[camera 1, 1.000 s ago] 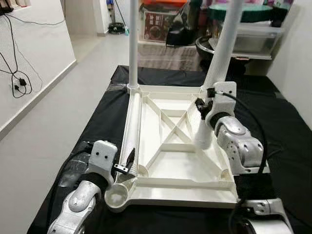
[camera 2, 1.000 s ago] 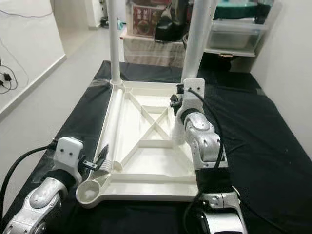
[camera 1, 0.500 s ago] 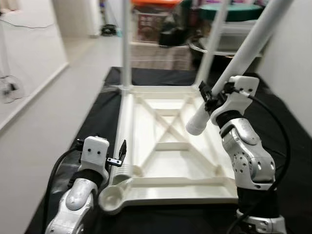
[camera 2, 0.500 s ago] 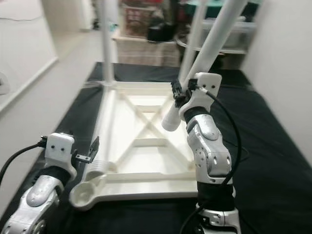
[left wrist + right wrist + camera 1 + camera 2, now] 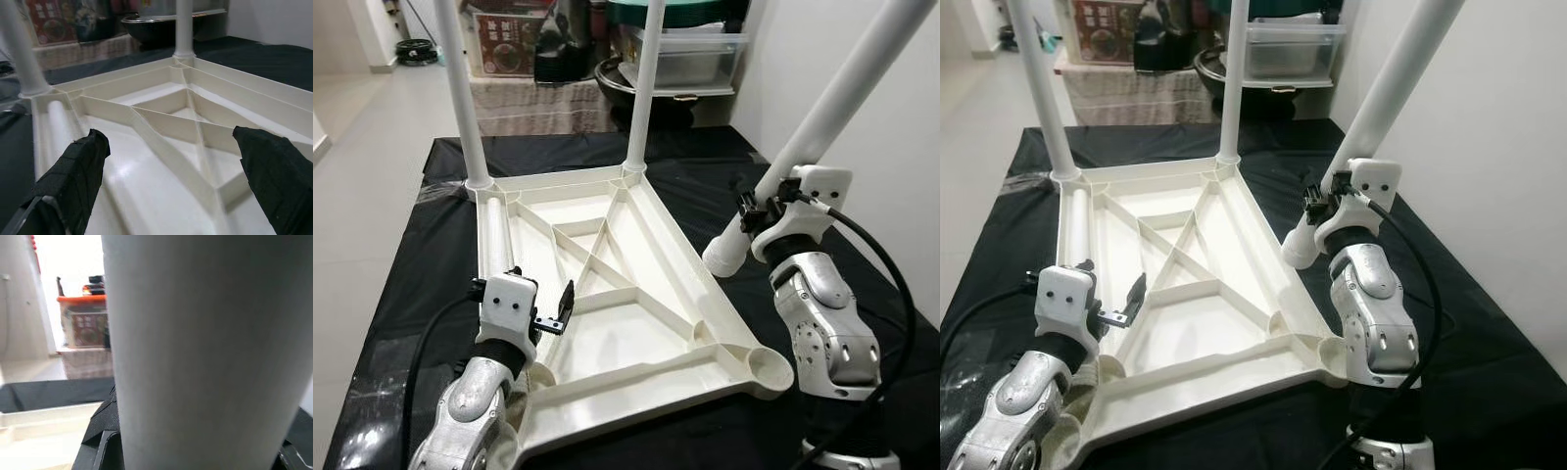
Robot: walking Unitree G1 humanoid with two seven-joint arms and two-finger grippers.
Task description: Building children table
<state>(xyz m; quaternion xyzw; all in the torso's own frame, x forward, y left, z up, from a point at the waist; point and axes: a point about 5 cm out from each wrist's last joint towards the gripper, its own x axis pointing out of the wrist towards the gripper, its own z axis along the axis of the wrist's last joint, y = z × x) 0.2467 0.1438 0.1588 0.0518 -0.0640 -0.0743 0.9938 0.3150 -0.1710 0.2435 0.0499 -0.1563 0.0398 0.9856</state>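
The white table top (image 5: 668, 223) lies upside down on a black cloth (image 5: 406, 255). Two white legs stand in its far corners, one on the left (image 5: 460, 98) and one on the right (image 5: 644, 88). Another loose leg (image 5: 492, 245) lies in the left channel. My right gripper (image 5: 754, 211) is shut on a tilted white leg (image 5: 822, 108), whose lower end hangs just outside the right rim, beyond the empty corner socket (image 5: 762, 364). In the right wrist view this leg (image 5: 195, 352) sits between the fingers. My left gripper (image 5: 560, 311) stands open over the near left ribs, holding nothing.
A white wall (image 5: 901, 147) rises close on the right. Behind the table stand a dark pot (image 5: 626, 76), a plastic box (image 5: 690, 54) and a red carton (image 5: 504, 44). Bare floor (image 5: 352, 108) lies to the left of the cloth.
The whole view has swung, so the table top now sits at an angle. My right gripper tipped its leg from upright to slanted and carried its lower end out past the right rim.
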